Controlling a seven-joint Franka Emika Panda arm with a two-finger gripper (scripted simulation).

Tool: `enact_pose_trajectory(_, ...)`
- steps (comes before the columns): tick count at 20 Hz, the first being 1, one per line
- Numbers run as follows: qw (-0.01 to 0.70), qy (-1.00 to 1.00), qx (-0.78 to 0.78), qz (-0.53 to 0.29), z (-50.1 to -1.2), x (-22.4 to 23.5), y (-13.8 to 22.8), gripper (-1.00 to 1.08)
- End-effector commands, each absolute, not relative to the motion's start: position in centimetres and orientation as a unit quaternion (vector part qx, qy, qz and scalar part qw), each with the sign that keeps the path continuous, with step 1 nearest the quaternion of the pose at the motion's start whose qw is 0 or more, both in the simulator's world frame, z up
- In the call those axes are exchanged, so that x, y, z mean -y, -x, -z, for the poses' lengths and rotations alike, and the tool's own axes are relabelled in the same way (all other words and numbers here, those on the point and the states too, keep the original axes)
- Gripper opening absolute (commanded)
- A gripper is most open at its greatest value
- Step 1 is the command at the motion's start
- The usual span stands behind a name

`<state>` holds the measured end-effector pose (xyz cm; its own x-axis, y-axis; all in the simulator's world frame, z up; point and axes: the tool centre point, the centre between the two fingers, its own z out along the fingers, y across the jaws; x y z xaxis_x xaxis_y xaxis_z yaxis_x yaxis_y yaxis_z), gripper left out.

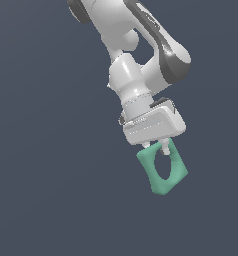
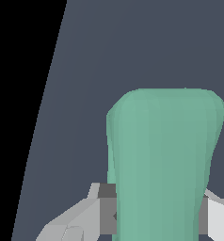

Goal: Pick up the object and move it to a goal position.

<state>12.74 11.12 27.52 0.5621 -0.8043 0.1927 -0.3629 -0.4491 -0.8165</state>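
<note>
One white arm (image 1: pixel 141 60) fills your exterior view, its gripper (image 1: pixel 160 148) closed on the upper rim of the teal-green object (image 1: pixel 163 170). You see the loop hanging tilted below the fingers (image 2: pixel 104 207), clear of any surface, probably so it can travel to the goal.

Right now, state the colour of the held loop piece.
Teal-green loop piece, plain; clearest in the exterior view.

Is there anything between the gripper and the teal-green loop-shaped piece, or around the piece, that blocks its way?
Nothing visible. The gripper is shut on the teal-green loop-shaped piece, fingers on both sides. Only plain dark background surrounds it; no goal marker shows.
</note>
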Motion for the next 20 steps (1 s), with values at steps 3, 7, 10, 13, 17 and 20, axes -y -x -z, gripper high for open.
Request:
enact_pose_trajectory(3, 0.401, 0.785, -0.357, 0.311, -29.5, -12.0, -13.0, -1.00)
enact_pose_trajectory(7, 0.424, 0.769, -0.348, 0.329, -31.5, -13.0, -13.1, -1.00)
enact_pose_trajectory(10, 0.444, 0.755, -0.340, 0.343, -33.1, -13.7, -13.2, -1.00)
enact_pose_trajectory(13, 0.465, 0.739, -0.330, 0.359, -34.9, -14.6, -13.1, -1.00)
enact_pose_trajectory(17, 0.490, 0.719, -0.317, 0.377, -37.1, -15.7, -12.8, -1.00)
enact_pose_trajectory(20, 0.507, 0.705, -0.308, 0.389, -38.5, -16.4, -12.5, -1.00)
